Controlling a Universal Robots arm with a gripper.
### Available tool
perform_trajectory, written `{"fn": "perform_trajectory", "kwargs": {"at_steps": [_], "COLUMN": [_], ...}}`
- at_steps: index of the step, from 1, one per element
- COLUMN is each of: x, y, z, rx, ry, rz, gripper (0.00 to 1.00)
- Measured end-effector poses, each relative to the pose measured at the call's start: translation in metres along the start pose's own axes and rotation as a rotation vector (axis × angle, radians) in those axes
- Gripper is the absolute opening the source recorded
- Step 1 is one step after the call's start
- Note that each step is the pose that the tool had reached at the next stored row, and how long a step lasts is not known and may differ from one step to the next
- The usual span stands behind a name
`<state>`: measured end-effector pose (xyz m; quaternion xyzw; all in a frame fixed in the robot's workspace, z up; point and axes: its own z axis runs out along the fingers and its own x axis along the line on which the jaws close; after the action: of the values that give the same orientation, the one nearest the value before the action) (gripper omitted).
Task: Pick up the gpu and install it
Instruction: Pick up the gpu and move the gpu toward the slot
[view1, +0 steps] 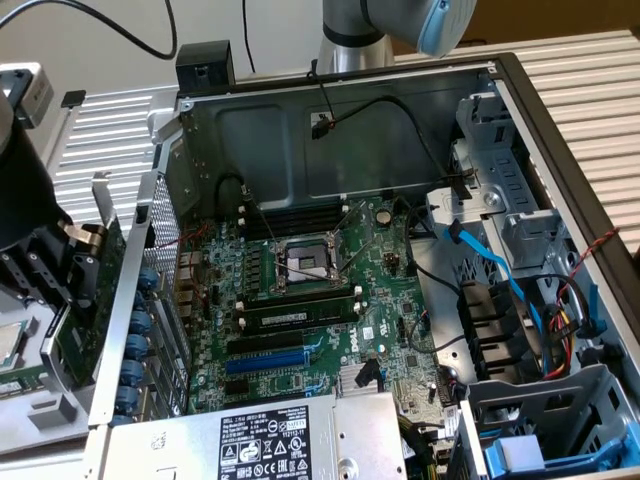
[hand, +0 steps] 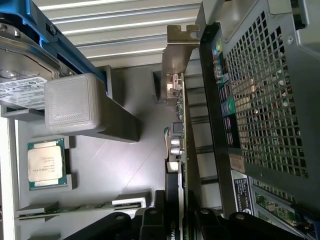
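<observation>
Hand (hand: 177, 221) is seen clamped on the gpu (hand: 177, 125), which is held just outside the computer case (view1: 300, 140), close beside its perforated metal wall (hand: 265, 100).

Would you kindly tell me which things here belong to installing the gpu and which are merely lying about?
For the job:
gpu, gripped in the hand
motherboard
blue slot

Lying about:
processor
hard drive
power supply
</observation>
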<state>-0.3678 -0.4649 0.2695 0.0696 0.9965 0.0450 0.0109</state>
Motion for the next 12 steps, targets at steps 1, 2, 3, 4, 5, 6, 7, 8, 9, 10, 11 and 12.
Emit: {"fn": "perform_trajectory", "kwargs": {"at_steps": [1,2,3,4,5,6,7,8,9,10,11,12], "x": [0.0002,0.0001,0.0003,0.0004,0.0002,-0.0019,-0.0045,-0.0058,-0.0058,-0.0057,-0.0052,-0.0047], "y": [0.0000,0.0000,-0.0001,-0.0002,-0.0006,-0.0008,-0.0007,-0.0005,-0.0005,-0.0005,-0.0005,-0.0006], "z": [0.0000,-0.0001,-0.0001,-0.0001,0.0000,0.0000,0.0000,0.0001,-0.0002,-0.0002,-0.0004,-0.0004], "rx": [-0.0003,-0.0010,-0.0014,-0.0016,-0.0022,-0.0032,-0.0041,-0.0043,-0.0044,-0.0045,-0.0044,-0.0043], "ry": [-0.0017,-0.0025,-0.0030,-0.0032,-0.0033,-0.0032,-0.0030,-0.0031,-0.0030,-0.0030,-0.0029,-0.0029], "rz": [0.000,0.000,0.000,0.000,0.000,0.000,0.000,0.000,0.000,0.000,0.000,0.000], "gripper": [0.27,0.27,0.27,0.27,0.27,0.27,0.27,0.27,0.27,0.27,0.27,0.27]}}
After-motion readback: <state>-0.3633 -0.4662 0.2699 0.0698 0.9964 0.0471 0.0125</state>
